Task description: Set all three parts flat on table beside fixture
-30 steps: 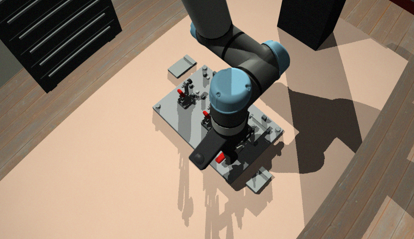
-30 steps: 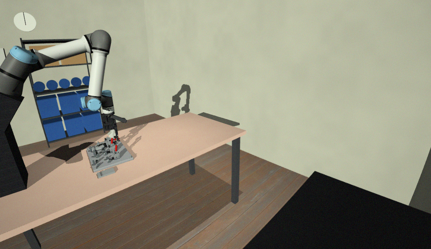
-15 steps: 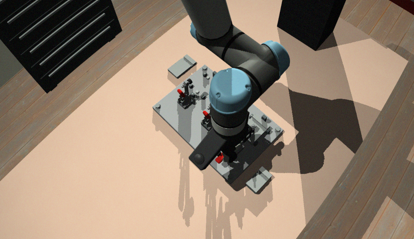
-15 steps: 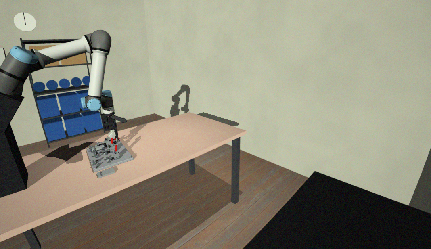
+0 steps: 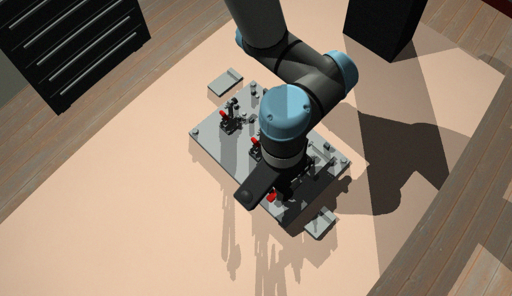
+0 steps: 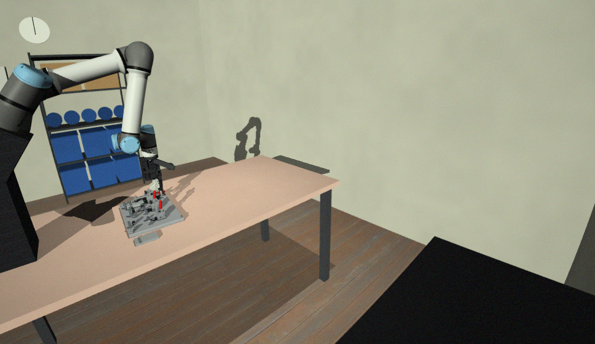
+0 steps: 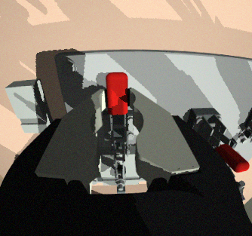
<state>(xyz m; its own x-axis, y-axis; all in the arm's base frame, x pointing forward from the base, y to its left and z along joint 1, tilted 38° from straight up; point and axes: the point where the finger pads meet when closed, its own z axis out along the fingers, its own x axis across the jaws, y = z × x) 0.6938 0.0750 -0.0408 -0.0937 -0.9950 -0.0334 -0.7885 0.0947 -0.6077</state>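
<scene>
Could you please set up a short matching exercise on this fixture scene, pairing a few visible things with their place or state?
Things:
1. gripper
2. grey part
3. grey part
4. black drawer cabinet

Places or states:
A. flat on the table off the fixture's near-right corner in the top view
B. on the floor off the table's upper-left side in the top view
C. shut on the red-handled toggle clamp
D. flat on the table off the fixture's far-left corner in the top view

Pairs: 1-C, 2-D, 3-A, 4-B
</scene>
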